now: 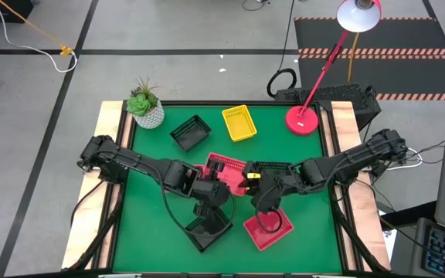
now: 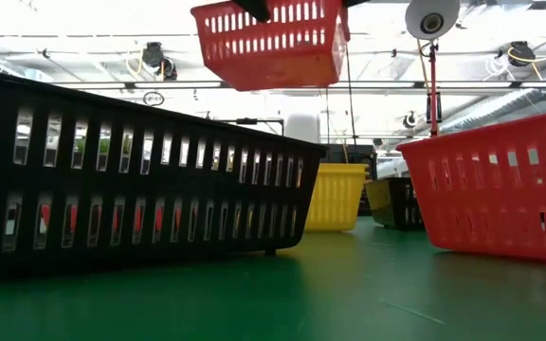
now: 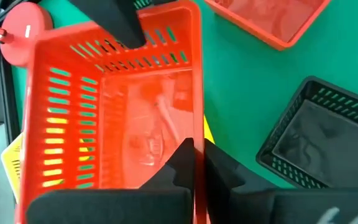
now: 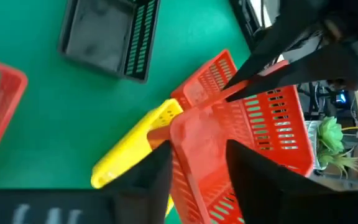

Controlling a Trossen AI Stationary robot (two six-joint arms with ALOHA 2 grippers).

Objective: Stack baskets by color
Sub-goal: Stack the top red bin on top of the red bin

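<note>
One red slotted basket aloft, L claw pinching rim, R claw spread.

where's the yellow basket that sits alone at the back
In the high view the yellow basket sits on the green mat near the table's far edge, about mid-width, between the black basket on its left and the red lamp base on its right.

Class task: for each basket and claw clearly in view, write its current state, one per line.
Lifted red basket: off the table, upright, gripped.
Left claw: shut on its rim.
Right claw: open around its adjacent rim.
Near red basket: on the table, empty.
Near black basket: on the table, empty.
Yellow basket: on the table, unstacked.
Far black basket: on the table, unstacked.
</note>
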